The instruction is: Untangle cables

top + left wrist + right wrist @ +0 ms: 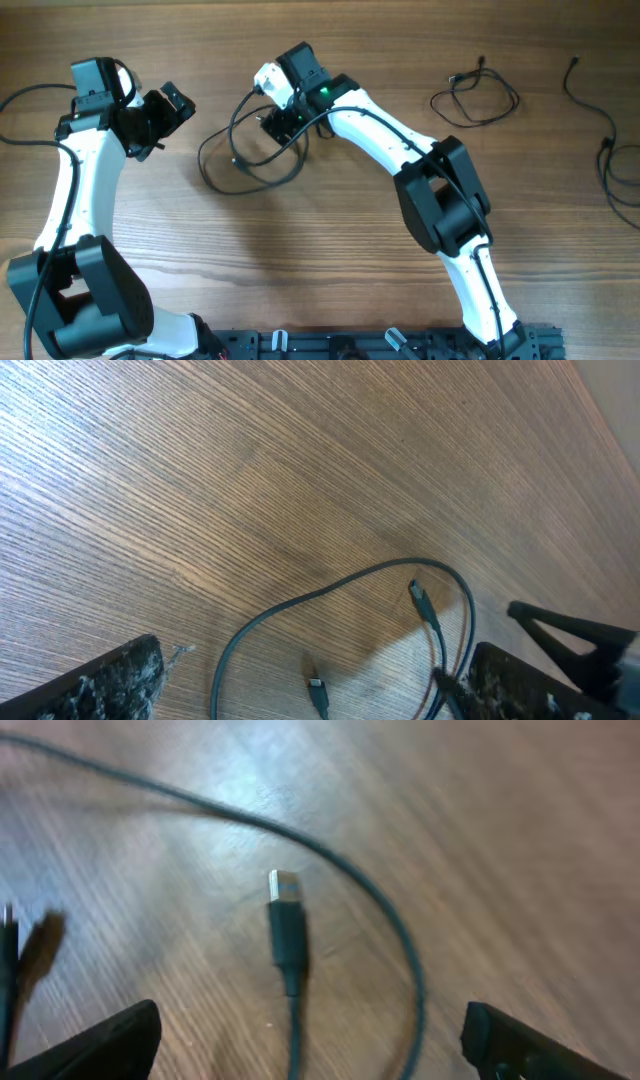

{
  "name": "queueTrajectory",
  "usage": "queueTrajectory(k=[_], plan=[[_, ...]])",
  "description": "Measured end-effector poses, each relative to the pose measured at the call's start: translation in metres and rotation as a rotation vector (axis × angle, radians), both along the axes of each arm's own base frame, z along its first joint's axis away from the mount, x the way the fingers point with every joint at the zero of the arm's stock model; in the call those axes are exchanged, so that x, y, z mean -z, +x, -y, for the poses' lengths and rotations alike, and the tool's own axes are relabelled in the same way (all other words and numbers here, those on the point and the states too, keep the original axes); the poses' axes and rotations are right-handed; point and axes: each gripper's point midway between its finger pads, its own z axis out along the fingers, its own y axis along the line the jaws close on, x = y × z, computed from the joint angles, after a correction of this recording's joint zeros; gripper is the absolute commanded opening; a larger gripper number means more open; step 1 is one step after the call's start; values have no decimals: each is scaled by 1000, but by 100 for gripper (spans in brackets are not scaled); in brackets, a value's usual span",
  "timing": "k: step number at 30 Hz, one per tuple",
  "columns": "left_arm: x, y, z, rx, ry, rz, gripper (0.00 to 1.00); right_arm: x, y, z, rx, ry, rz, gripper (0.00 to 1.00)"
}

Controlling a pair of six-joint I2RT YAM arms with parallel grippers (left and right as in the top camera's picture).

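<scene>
Table (340, 240): the cables (243, 160) to sort lie in one tangle left of centre. Other cables (475, 95) lie well apart on the right, prob. done with. R arm (440, 190) reaches over the tangle, w/ R gripper (283, 122) just above it, jaws wide apart and holding nothing. L gripper (163, 122) hangs beside the tangle, also agape and empty. We judge we're btw. grabs. Next, R must shut on the strand by the plug (285, 930) below it and L must pin another strand, then both draw apart. We can't make out the crossings under R gripper. R wrist view is blurred, and the rightmost cable runs off frame.
</scene>
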Motion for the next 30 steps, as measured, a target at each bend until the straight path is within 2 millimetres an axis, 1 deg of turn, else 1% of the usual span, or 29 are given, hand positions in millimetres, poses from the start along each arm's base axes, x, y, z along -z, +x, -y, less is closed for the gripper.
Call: queueTrajectory(k=[2,4,13,15,17,18,19,20,21,23,25,26,27,28,29,30], plan=[[0,0,0,0,0,0,100,17,-6,0,-27,-18,-10,99],[0,0,0,0,0,0,100,32,-5,2,-30,-40,-14,100],[0,0,0,0,0,0,100,34,0,2,14,-27,-16,100],[0,0,0,0,0,0,100,34,1,1,21,-20,-14,97],[0,0,0,0,0,0,100,34,1,0,26,-16,-14,83],[0,0,0,0,0,0,100,34,1,1,29,-19,-17,65],[0,0,0,0,0,0,100,35,0,3,31,-26,-25,50],[0,0,0,0,0,0,100,36,-2,5,34,-37,-36,39],[0,0,0,0,0,0,100,37,-4,7,32,-49,-46,34],[0,0,0,0,0,0,100,38,-11,14,38,-75,-86,29],[0,0,0,0,0,0,100,38,-18,18,39,-96,-117,18],[0,0,0,0,0,0,100,39,-22,22,42,-109,-137,8],[0,0,0,0,0,0,100,39,-24,23,41,-116,-146,4],[0,0,0,0,0,0,100,39,-26,24,45,-119,-154,4],[0,0,0,0,0,0,100,39,-26,26,58,-120,-159,6],[0,0,0,0,0,0,100,39,-25,26,71,-118,-163,30]])
